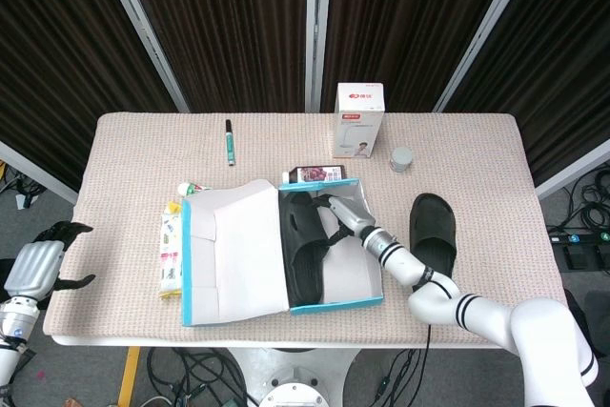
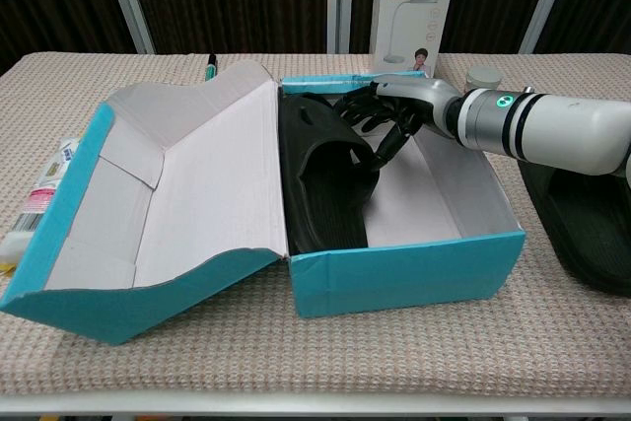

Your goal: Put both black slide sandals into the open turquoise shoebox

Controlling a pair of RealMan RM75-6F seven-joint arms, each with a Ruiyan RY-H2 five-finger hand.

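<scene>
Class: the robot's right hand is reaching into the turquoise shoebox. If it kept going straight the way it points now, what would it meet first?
The right hand points leftward across the shoebox, and its fingers already lie at the black sandal inside. Pushing on, it would press that sandal toward the raised lid wall, though depth is hard to judge.
</scene>
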